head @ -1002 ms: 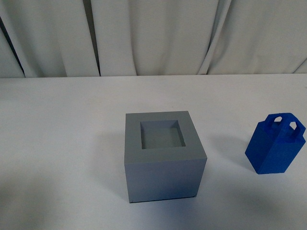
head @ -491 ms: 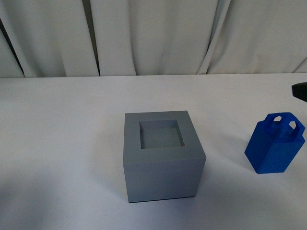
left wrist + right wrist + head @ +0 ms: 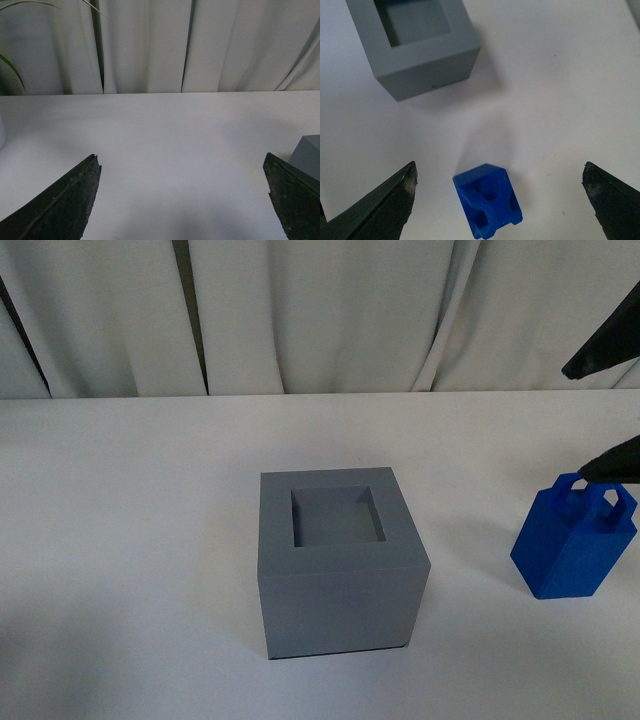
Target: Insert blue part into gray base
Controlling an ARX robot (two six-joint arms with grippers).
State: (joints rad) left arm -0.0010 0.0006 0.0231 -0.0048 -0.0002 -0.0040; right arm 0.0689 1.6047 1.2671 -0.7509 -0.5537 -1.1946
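White table [image 3: 120,540] bears gray base [image 3: 340,575], blue part [image 3: 572,545] well apart.

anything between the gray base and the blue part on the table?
Nothing: the stretch between the gray base and the blue part is bare white table. The front view shows it, and the right wrist view agrees.

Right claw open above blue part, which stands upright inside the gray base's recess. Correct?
No: the blue part stands upright on the table beside the gray base, not in its empty recess, per the front view. The right claw is open above it.
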